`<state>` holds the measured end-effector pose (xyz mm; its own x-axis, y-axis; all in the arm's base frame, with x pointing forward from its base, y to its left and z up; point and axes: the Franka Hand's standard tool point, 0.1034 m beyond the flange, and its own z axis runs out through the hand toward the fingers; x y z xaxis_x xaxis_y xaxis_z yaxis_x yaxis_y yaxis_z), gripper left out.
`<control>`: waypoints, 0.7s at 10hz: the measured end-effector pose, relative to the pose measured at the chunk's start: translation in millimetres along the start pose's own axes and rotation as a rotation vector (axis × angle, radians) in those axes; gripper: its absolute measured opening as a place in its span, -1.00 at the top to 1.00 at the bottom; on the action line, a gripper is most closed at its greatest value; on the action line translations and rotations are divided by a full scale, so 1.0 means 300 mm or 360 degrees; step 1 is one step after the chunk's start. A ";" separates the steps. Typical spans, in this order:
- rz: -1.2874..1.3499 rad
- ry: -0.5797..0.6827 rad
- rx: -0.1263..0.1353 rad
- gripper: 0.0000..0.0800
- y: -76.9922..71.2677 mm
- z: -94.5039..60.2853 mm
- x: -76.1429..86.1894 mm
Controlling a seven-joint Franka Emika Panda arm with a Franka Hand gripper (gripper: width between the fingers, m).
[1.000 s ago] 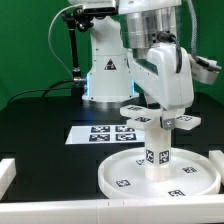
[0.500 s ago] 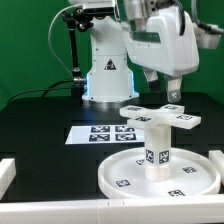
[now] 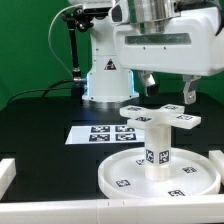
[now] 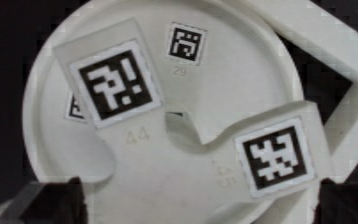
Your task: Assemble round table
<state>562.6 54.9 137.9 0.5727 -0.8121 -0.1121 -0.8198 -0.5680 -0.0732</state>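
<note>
The white round disc (image 3: 122,176) lies flat at the front of the black table. The short cylinder leg (image 3: 159,147) stands upright in its middle. The cross-shaped piece (image 3: 158,116) sits on top of the leg. All three carry small black-and-white tags. My gripper (image 3: 169,88) hangs above the cross-shaped piece, open and empty, touching nothing. In the wrist view the disc (image 4: 158,150) fills the picture, with a tagged arm of the cross-shaped piece (image 4: 274,150) in front of it. My gripper (image 4: 202,208) shows there as two dark fingertips (image 4: 51,203) set wide apart.
The marker board (image 3: 103,133) lies flat on the table behind the disc. The arm's white base (image 3: 107,65) stands at the back. A white rail (image 3: 8,176) borders the table at the exterior view's front left, and another white edge (image 3: 216,158) shows at the right.
My gripper has risen from the cross-shaped piece, where it sat one second ago, and has turned. The cross-shaped piece, leg and disc have not moved.
</note>
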 end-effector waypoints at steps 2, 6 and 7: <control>-0.0200 -0.0001 -0.0001 -0.62 0.002 0.002 0.000; -0.0853 0.0020 -0.0036 -0.62 0.006 0.001 0.005; -0.0979 0.0021 -0.0039 -0.62 0.009 -0.001 0.010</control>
<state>562.0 50.8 137.6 0.9408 -0.3361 -0.0445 -0.3390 -0.9357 -0.0979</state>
